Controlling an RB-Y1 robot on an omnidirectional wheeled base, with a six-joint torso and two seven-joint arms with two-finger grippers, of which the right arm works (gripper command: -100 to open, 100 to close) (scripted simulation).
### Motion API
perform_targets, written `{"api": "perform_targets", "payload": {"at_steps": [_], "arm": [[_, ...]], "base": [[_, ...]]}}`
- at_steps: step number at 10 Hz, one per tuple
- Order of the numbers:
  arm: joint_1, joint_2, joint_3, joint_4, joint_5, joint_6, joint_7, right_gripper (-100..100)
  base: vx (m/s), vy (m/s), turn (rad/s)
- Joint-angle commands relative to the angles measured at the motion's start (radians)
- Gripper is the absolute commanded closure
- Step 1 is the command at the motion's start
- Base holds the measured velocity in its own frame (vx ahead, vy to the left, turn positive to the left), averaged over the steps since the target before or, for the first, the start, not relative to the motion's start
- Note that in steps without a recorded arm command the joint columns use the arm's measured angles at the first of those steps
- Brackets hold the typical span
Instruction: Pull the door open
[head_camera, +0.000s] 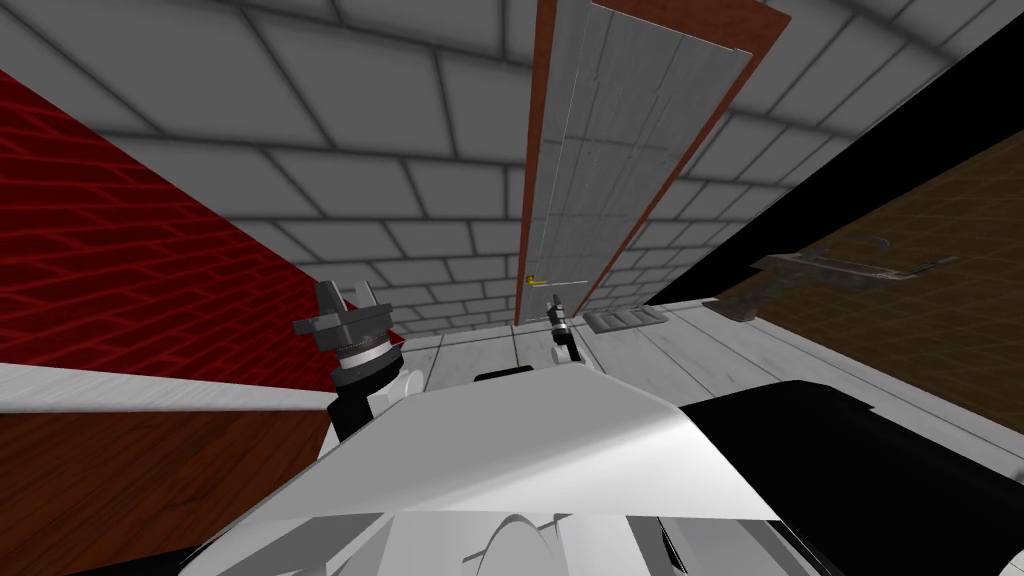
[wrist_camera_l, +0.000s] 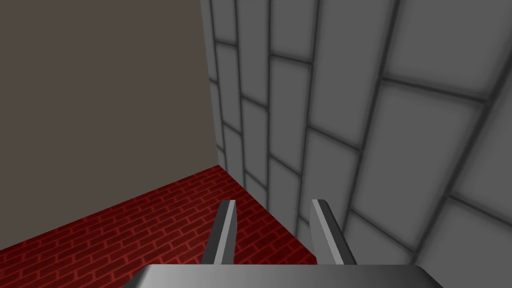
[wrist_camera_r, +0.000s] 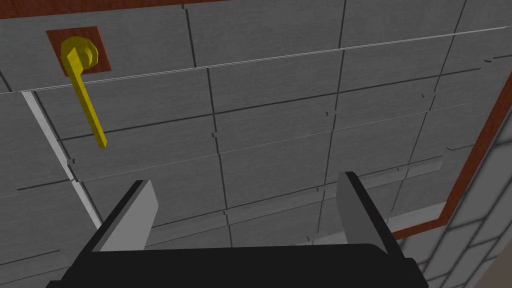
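The door (head_camera: 610, 160) is made of grey panels set in a reddish-brown frame (head_camera: 535, 150) in the grey block wall ahead of me. Its yellow lever handle (head_camera: 535, 281) sits at the edge nearest my right hand. In the right wrist view the handle (wrist_camera_r: 84, 100) hangs from a brown plate on the door (wrist_camera_r: 280, 115), off to one side of and beyond the fingertips. My right gripper (wrist_camera_r: 245, 200) (head_camera: 556, 308) is open, close to the door face and holding nothing. My left gripper (head_camera: 345, 298) (wrist_camera_l: 274, 225) is raised at my left, open and empty.
A red brick surface (head_camera: 110, 250) runs along my left, with a white-topped wooden ledge (head_camera: 120, 400) below it. A grey ribbed mat (head_camera: 625, 318) lies at the door's foot. On the right are a black area (head_camera: 900, 130) and a brown brick wall with a grey object (head_camera: 850, 265) in front of it.
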Motion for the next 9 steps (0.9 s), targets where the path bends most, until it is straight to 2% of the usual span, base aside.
{"api": "perform_targets", "payload": {"at_steps": [1,3,4,9], "arm": [[-0.005,-0.003,0.000,0.037,0.000,-0.009,-0.005,-100],[-0.026,-0.014,-0.002,0.112,-0.002,-0.030,-0.018,-100],[-0.026,-0.014,-0.002,0.116,-0.002,-0.030,-0.018,-100],[-0.074,-0.038,-0.005,0.297,-0.006,-0.081,-0.050,-100]], "base": [[0.067,-0.023,0.024],[0.069,-0.024,0.061],[0.056,-0.014,0.038],[0.081,-0.022,0.070]]}}
